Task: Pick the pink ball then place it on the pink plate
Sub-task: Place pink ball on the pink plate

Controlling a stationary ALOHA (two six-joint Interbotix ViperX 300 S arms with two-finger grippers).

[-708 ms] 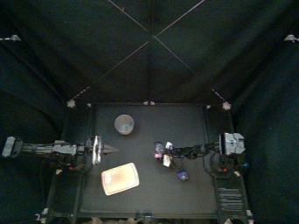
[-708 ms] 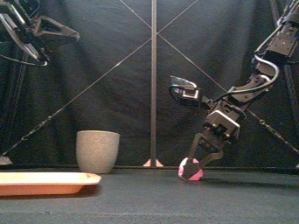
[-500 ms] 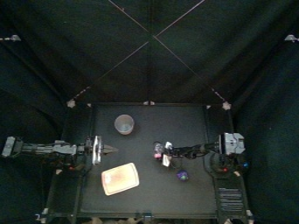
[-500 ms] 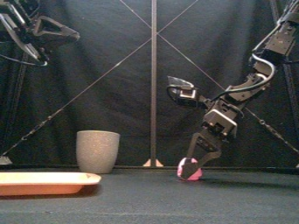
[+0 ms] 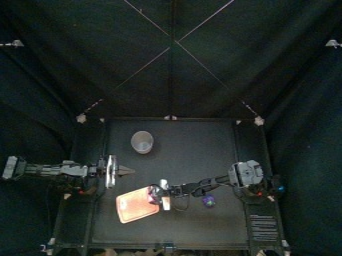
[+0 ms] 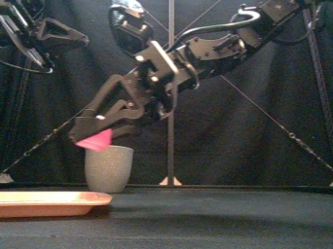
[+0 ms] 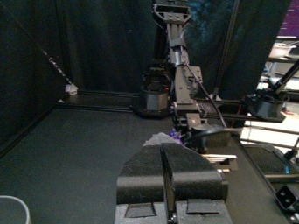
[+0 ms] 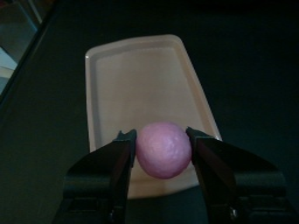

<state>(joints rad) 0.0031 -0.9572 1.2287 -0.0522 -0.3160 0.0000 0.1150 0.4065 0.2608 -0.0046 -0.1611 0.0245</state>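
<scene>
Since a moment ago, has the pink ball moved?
Yes. The pink ball sat low down, right of the grey cup; now the right gripper holds it up above the pink plate.

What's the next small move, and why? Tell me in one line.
Probably lower the right tool straight down: it grips the pink ball over the pink plate, but the front view shows the ball hanging well above the plate, so opening now would likely drop it and let it roll.

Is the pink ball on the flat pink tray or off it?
Off: right gripper holds the pink ball above the pink tray.
</scene>
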